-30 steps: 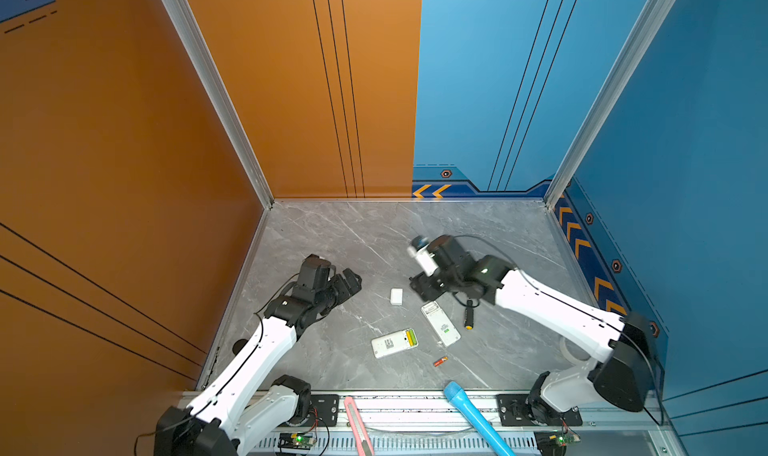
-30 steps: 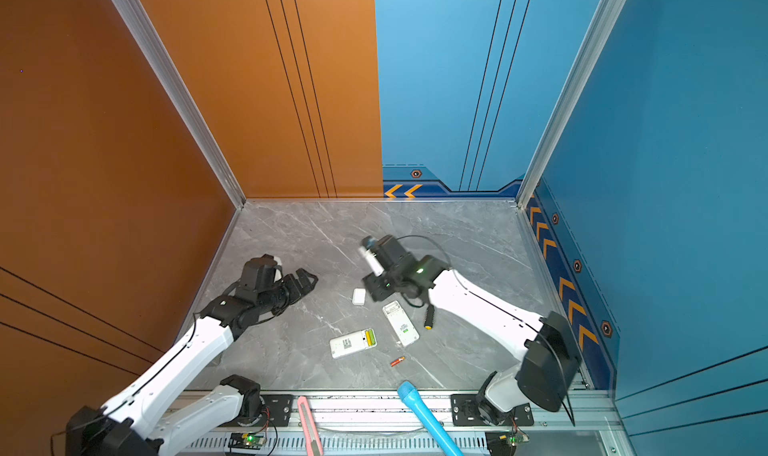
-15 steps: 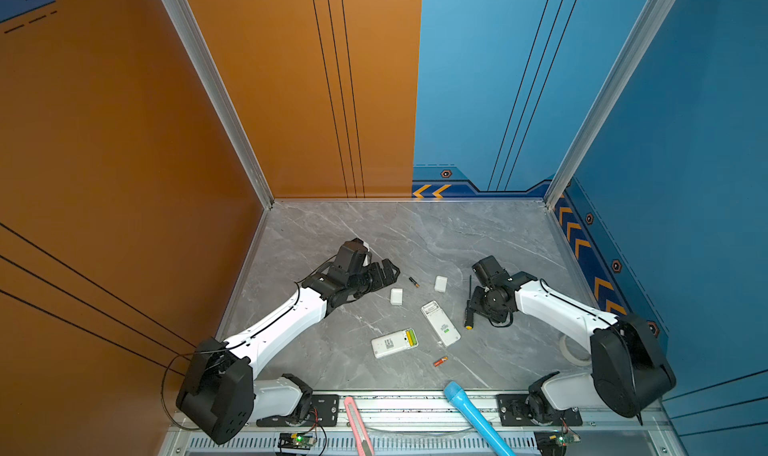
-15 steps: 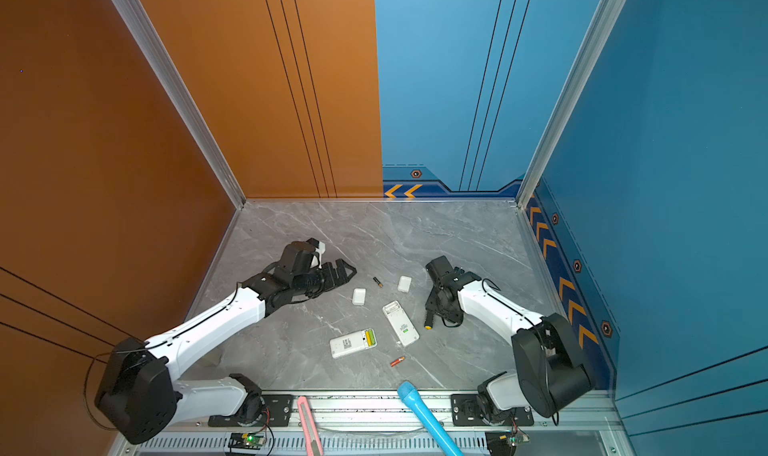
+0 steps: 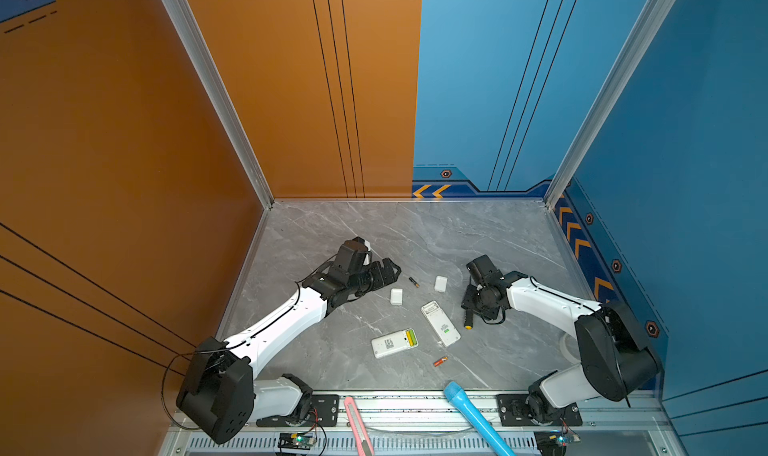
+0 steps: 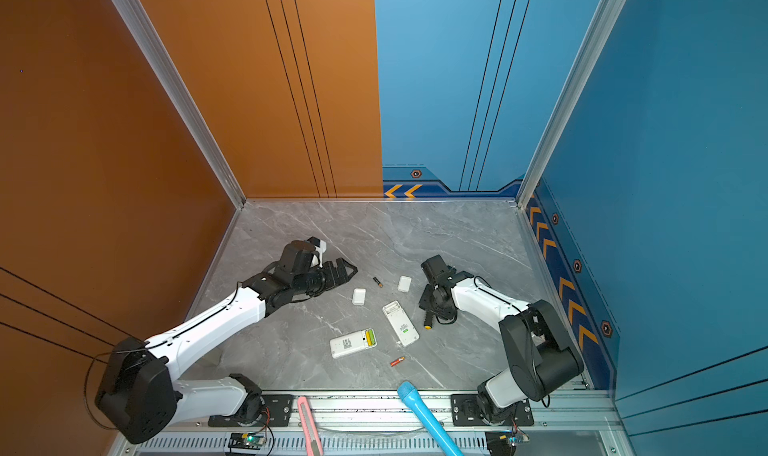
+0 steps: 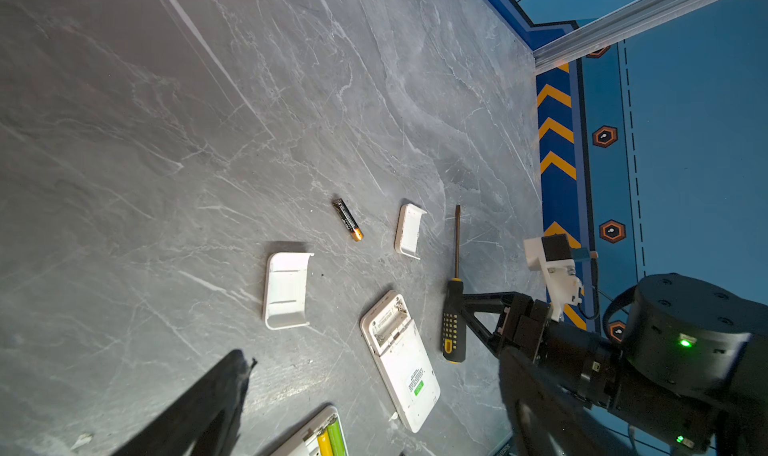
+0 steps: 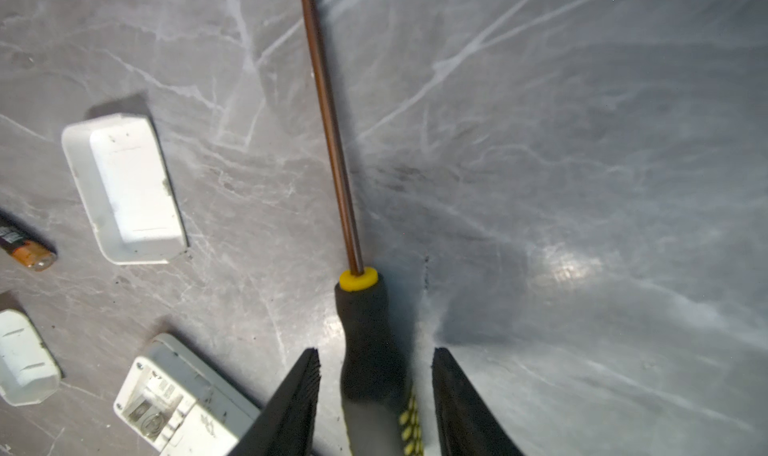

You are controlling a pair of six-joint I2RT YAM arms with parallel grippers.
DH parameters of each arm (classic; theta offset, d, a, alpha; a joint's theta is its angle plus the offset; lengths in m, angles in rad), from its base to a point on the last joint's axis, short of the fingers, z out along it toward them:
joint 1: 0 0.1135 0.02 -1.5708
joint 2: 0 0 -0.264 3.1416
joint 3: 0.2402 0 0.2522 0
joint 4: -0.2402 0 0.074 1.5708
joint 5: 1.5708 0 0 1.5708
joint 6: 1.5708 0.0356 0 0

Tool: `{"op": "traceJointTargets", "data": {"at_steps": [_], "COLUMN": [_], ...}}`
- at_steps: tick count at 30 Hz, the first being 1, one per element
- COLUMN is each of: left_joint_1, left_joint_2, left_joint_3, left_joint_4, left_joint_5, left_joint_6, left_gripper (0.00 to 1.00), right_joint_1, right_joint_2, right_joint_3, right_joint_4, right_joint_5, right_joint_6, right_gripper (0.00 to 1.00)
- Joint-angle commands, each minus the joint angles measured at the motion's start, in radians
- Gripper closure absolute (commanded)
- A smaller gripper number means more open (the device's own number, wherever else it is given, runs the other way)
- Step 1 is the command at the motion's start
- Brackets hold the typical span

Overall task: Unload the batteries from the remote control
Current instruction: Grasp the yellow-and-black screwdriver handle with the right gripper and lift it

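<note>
The right claw [image 8: 374, 360] has its jaws apart, one on each side of the screwdriver [image 8: 363, 333], around its black handle. A gap shows on both sides, and the tool lies flat on the table [image 8: 582, 142]. Just beside this claw lies a white remote [image 8: 183, 400] with a bare battery bay, and past it a loose white cover [image 8: 124, 188]. The left claw [image 5: 392, 268] is spread wide and holds nothing. A black battery [image 5: 413, 282] lies just ahead of its tips, between the two claws, with a second cover [image 5: 396, 296] near it. Farther from both claws, a second remote [image 5: 388, 344] has a yellow battery [image 7: 324, 441] and a green battery [image 7: 337, 437] in its bay. A red-orange battery [image 5: 439, 361] lies loose beyond.
</note>
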Motion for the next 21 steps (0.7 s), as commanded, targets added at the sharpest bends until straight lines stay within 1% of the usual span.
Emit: {"op": "traceJointTargets", "data": {"at_steps": [1,4,5,7,11,12,16,19,21], "left_joint_1": [-0.003,-0.003,-0.002,-0.002,-0.004,-0.006,-0.015,-0.023,-0.031], "left_joint_2": [0.003,0.008,0.011,0.017,0.028,0.033,0.063,0.090,0.109], "left_joint_3": [-0.001,-0.007,-0.008,-0.006,0.001,0.002,0.019,0.042,0.069], "left_joint_4": [0.005,0.006,0.039,0.048,0.082,0.094,0.151,0.204,0.241], "left_joint_5": [0.015,0.017,0.021,0.029,0.047,0.054,0.089,0.122,0.144], "left_joint_6": [-0.005,-0.013,-0.016,-0.021,-0.051,-0.064,-0.127,-0.205,-0.255], "left_gripper": [0.06,0.08,0.09,0.11,0.13,0.18,0.23,0.27,0.29], "right_joint_1": [0.022,0.029,0.029,0.029,0.030,0.030,0.036,0.055,0.074], "right_joint_2": [0.019,0.034,0.038,0.044,0.060,0.066,0.063,0.022,-0.026], "right_joint_3": [0.027,0.024,0.023,0.018,0.027,0.026,0.020,0.046,0.080], "right_joint_4": [-0.017,-0.037,-0.039,-0.036,-0.049,-0.050,-0.042,-0.065,-0.094], "right_joint_5": [-0.003,0.021,0.025,0.033,0.054,0.058,0.070,0.104,0.147], "right_joint_6": [-0.012,-0.006,-0.008,-0.015,-0.053,-0.064,-0.124,-0.189,-0.251], "right_gripper": [0.53,0.55,0.56,0.59,0.68,0.70,0.85,0.97,1.00]}}
